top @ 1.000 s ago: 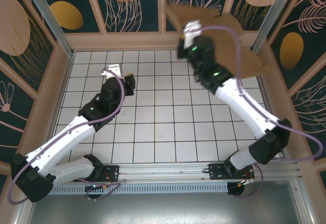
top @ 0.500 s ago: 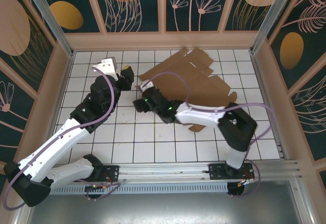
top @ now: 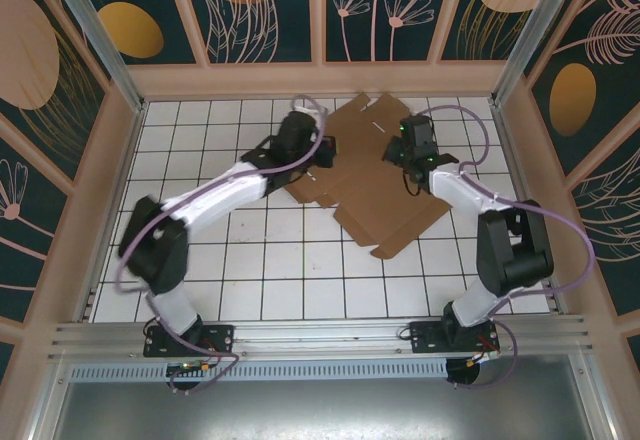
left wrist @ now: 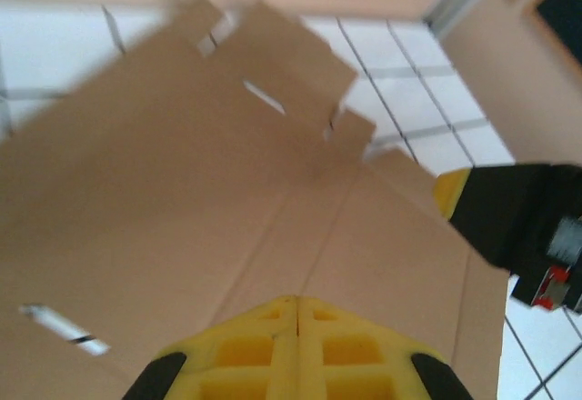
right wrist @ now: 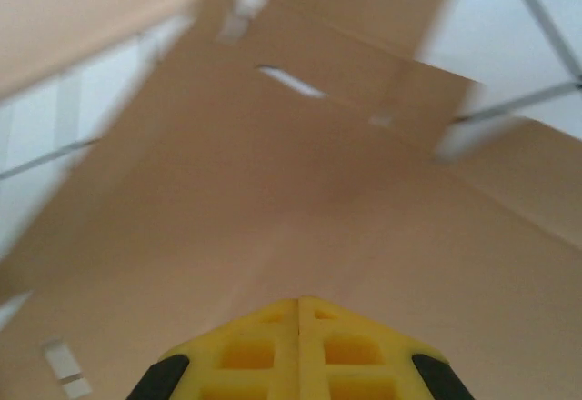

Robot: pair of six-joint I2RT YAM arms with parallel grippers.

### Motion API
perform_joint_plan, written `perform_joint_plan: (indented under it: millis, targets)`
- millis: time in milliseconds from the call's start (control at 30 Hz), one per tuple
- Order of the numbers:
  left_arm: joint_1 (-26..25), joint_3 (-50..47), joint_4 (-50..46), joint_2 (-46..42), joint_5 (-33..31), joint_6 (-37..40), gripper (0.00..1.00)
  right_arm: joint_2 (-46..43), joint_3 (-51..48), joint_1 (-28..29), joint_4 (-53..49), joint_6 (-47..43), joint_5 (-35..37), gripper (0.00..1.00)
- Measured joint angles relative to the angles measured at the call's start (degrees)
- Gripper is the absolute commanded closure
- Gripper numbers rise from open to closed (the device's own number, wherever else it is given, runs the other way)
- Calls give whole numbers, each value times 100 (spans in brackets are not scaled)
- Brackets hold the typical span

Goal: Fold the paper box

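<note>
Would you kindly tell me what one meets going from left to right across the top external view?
In order: left arm's elbow → left hand → middle of the flat paper box → right hand → right arm's elbow.

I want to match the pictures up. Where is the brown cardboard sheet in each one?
Top external: the paper box lies flat, far middle of the table.
Left wrist: the paper box spreads over the left and middle.
Right wrist: the paper box spreads from the bottom edge upward.
Shared landmark: the white tiled floor.
</note>
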Motion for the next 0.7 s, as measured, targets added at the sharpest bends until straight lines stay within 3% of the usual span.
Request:
perform_joint_plan:
  millis: [133,267,500,700]
  targets:
    - [0,1086,-332,1613,573,-234,100,573,-44,-291,-374,-149,247,100]
    - [2,1508,-824,2352,614,-269,100,896,-177,-260,-560,-275,334,100]
    - [317,1281,-929,2415,636,-420,100,905,-479,-33,-479,-280,234,98]
    - [872,874,-535,2341,859,-573,100,455,-1043,748,-269,39,-306,96]
